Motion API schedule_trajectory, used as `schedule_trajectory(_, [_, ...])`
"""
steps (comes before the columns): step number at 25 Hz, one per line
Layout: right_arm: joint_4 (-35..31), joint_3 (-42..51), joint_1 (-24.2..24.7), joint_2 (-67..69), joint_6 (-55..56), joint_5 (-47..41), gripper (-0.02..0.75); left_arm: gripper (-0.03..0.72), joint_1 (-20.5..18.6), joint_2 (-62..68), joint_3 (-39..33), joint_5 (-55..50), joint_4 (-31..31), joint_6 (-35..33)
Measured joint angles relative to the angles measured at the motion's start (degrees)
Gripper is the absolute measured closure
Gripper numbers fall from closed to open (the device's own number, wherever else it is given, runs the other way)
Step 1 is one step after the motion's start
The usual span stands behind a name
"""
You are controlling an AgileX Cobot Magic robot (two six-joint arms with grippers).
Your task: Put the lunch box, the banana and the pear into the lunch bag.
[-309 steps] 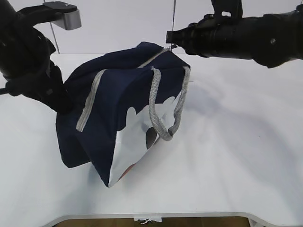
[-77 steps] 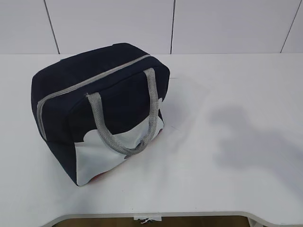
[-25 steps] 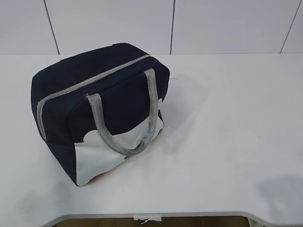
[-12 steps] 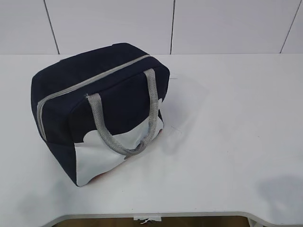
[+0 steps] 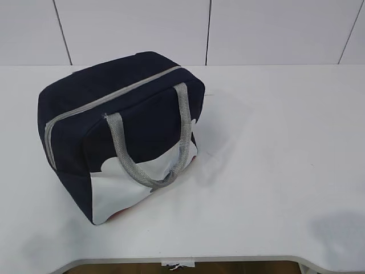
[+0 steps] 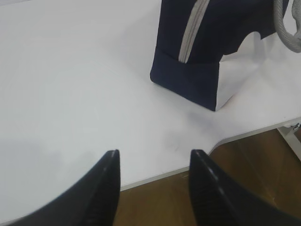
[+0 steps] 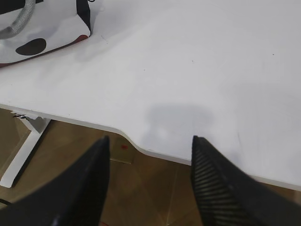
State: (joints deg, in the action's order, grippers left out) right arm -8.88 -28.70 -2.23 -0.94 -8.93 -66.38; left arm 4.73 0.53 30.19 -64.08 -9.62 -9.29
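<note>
Item: lunch bag [image 5: 122,134] — boxy, navy-blue fabric, standing upright on the white worktop [image 5: 274,171], left of centre in the exterior view.
Zipper: grey zipper [image 5: 114,97] running along the top edge and turning down the left end; it reads as closed along its visible length.
Handles: grey webbing handles [image 5: 148,171]; the near one hangs in a loop down the front face.
Lower panel: white lower side panel [image 5: 122,188] with a wavy upper border against the navy; a trace of red shows at its bottom edge. In the right wrist view a black oval spot and a red rim show on this panel.
Corner detail: in the left wrist view the bag's end shows the zipper coming down to a navy band, white panel to the right.
Contents: cannot be seen — the fabric hides the inside.
Left hand [image 6: 153,162]: fingers spread to a moderate gap, nothing between them; it hangs over the worktop's front edge, well apart from the bag.
Right hand [image 7: 148,148]: fingers parted rather wider, holding nothing; it sits above the worktop's front edge, the bag far off at the upper left of its view.
Background: pale panelled wall [image 5: 228,28] behind the worktop.
</note>
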Motion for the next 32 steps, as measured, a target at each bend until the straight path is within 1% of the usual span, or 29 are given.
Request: schedule_trajectory(32, [0.0,0.0,0.0,0.0,0.0,0.12,0.304,0.328,0.0,0.0,0.0,0.0,-0.12,0.0])
